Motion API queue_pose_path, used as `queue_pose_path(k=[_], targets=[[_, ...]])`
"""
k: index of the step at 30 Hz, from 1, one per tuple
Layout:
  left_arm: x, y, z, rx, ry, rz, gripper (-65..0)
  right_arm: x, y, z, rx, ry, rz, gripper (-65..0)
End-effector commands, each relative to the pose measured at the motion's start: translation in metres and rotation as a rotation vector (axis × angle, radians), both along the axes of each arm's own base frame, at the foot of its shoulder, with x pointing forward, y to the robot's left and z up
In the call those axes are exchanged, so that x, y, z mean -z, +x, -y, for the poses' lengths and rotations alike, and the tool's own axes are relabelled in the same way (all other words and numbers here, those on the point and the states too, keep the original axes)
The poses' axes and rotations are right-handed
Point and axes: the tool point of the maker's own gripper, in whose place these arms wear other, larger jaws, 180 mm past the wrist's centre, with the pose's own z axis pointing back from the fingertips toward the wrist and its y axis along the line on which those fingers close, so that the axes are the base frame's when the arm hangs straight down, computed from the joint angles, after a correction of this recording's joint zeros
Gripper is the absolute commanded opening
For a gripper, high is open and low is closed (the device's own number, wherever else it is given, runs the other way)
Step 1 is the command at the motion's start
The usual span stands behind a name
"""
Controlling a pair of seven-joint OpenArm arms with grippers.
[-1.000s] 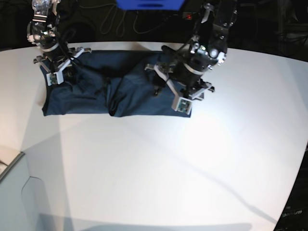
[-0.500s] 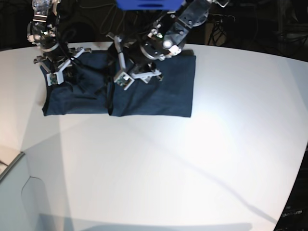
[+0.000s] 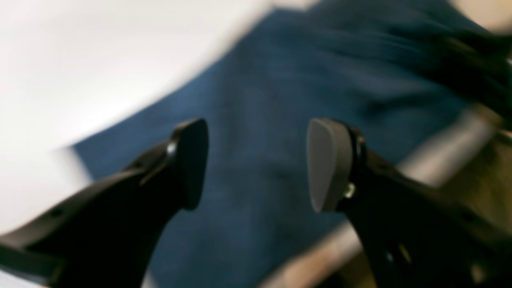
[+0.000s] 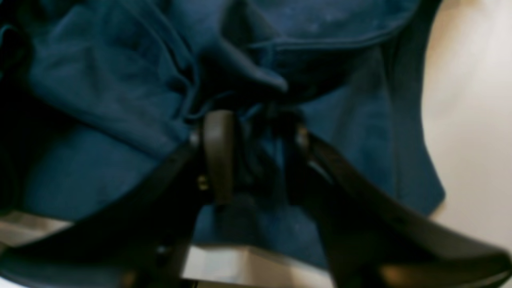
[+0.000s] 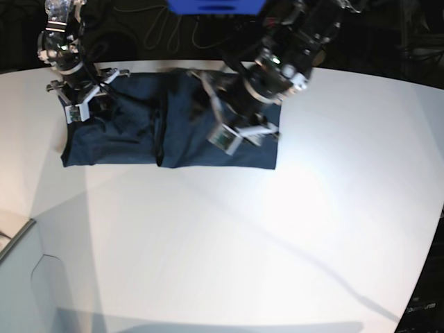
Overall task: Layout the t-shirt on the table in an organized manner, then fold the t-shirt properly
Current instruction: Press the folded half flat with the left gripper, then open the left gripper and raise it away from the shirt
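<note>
The dark navy t-shirt (image 5: 132, 135) lies as a long folded strip along the far side of the white table (image 5: 243, 243). My left gripper (image 5: 243, 128) hovers over the strip's right half. In the blurred left wrist view it (image 3: 258, 164) is open above the t-shirt (image 3: 260, 92), with nothing between its fingers. My right gripper (image 5: 78, 104) is at the strip's far-left corner. In the right wrist view it (image 4: 258, 156) has its fingers parted, with a bunched fold of t-shirt (image 4: 100, 100) lying between them.
A blue object (image 5: 215, 5) and dark cables sit beyond the table's far edge. A pale box corner (image 5: 21, 263) shows at the lower left. Bare table (image 4: 472, 120) lies just beside the shirt's corner, and the table (image 3: 80, 60) shows again beyond the shirt's edge.
The left arm has swung from the shirt's right end to its middle and back over the right half, which now lies flatter. The right arm stays at the far-left corner.
</note>
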Motion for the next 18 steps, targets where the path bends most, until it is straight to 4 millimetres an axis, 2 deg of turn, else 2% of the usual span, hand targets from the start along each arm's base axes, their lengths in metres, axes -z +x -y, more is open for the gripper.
queue_pose_path(k=[1,5,10,13,18], targets=[[-0.008,0.007,-0.016,-0.043,-0.003,0.028,-27.0,-0.014,0.011,0.009,0.011,-0.025,0.044,-37.4],[-0.004,0.022,-0.080,-0.219,0.041,0.029,-27.0,-0.036,0.023,0.020,0.078,-0.034,0.116,-25.6],[-0.002,0.027,-0.137,-0.374,0.081,0.029,-26.8,-0.044,0.036,0.033,0.119,-0.040,0.151,-21.5],[-0.002,0.026,-0.160,-0.432,0.100,0.027,-26.7,-0.039,0.043,0.037,0.126,-0.034,0.146,-21.5],[-0.003,0.025,-0.175,-0.484,0.071,0.017,-26.7,-0.022,0.047,0.036,0.137,-0.004,0.110,-21.5]])
